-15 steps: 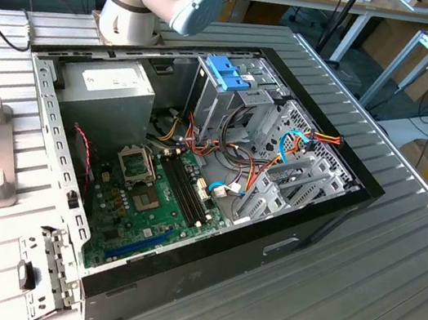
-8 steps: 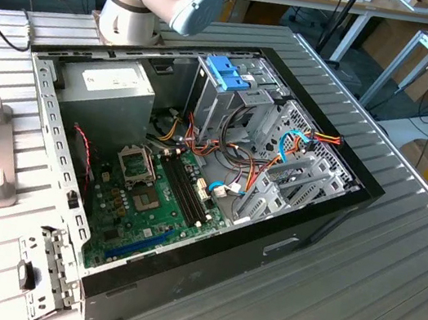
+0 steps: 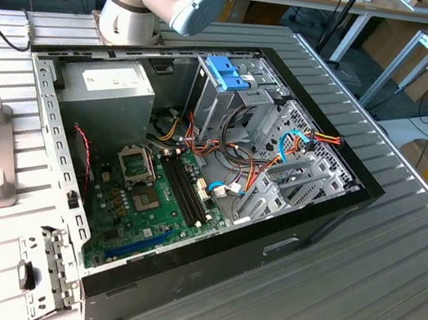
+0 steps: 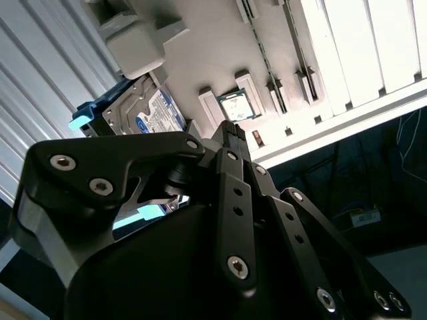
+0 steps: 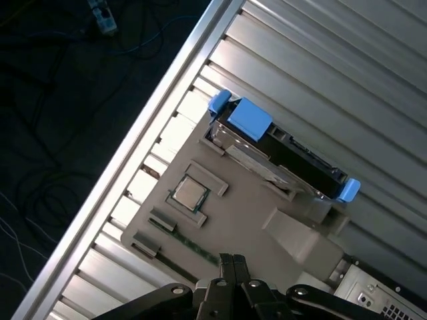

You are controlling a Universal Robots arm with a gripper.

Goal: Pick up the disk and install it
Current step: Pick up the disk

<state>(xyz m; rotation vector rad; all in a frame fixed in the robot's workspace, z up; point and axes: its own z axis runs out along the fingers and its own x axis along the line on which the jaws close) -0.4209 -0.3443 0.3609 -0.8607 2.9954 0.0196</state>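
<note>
First wrist view: the pincer (image 5: 231,259), closed and empty, hangs apart from the disk (image 5: 283,155) in its grey holder (image 5: 240,220).

The disk (image 5: 293,160) has a dark body, bare silvery metal face and smooth blue plastic rails; the holder (image 5: 233,220) under it is matt grey plastic, the desk (image 5: 347,73) ribbed pale metal, the gripper (image 4: 230,128) matt black
</note>
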